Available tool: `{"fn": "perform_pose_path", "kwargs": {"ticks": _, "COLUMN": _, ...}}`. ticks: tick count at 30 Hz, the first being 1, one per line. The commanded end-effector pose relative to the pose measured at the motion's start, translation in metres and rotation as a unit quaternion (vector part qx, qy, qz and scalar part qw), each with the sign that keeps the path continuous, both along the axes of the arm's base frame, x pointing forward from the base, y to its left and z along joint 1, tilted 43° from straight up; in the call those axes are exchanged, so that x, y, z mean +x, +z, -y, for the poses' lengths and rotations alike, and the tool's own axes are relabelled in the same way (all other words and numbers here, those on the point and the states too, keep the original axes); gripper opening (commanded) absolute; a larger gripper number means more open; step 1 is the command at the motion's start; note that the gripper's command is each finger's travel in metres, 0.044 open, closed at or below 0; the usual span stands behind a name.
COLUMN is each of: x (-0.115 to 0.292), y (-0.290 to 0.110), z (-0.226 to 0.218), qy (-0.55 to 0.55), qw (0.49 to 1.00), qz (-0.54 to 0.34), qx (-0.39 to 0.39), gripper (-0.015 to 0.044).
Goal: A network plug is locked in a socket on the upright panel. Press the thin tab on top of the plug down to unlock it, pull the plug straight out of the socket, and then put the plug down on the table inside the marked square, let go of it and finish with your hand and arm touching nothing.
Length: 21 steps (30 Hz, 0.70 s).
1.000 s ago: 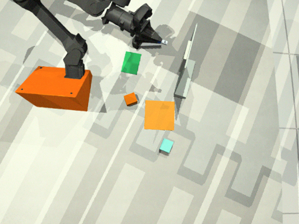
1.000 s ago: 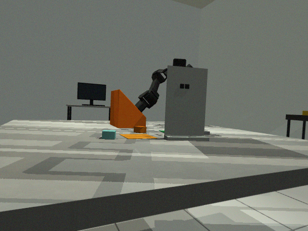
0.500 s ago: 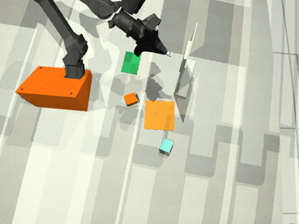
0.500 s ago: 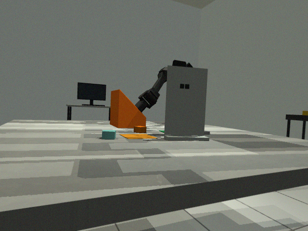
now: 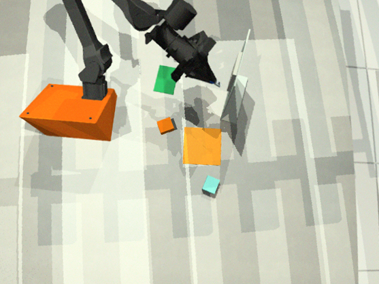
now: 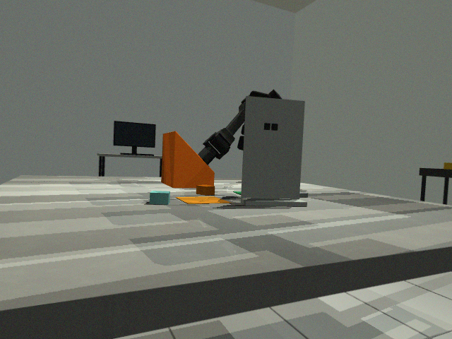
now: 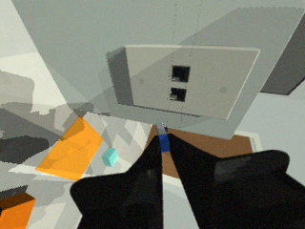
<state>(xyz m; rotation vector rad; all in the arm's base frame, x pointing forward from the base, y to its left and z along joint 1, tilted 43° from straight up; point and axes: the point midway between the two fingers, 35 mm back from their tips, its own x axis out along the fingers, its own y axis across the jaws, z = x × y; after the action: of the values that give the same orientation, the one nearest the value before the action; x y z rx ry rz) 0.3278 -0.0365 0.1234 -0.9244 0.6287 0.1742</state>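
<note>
Gripping blue plug (image 7: 164, 142), pincer (image 7: 163, 143).

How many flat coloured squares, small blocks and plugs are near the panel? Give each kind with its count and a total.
Flat squares: 2, green and orange
Small blocks: 2, orange and cyan
Plugs: 1, blue, pinched in the tool
Total: 5

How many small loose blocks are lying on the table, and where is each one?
2. An orange block lies left of the orange square, toward the arm's base. A turquoise block lies just past that square's far edge. The upright panel may hide others.
</note>
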Motion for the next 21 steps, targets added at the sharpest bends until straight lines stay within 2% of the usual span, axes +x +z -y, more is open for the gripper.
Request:
{"fn": "perform_pose_path", "kwargs": {"ticks": 1, "x": 0.005, "y": -0.008, "z": 0.001, "qy": 0.015, "qw": 1.0, "qz": -0.014, "qx": 0.003, "gripper": 0.0}}
{"fn": "perform_pose_path", "kwargs": {"ticks": 21, "x": 0.017, "y": -0.061, "z": 0.012, "qy": 0.081, "qw": 0.992, "qz": -0.087, "qx": 0.036, "gripper": 0.0}}
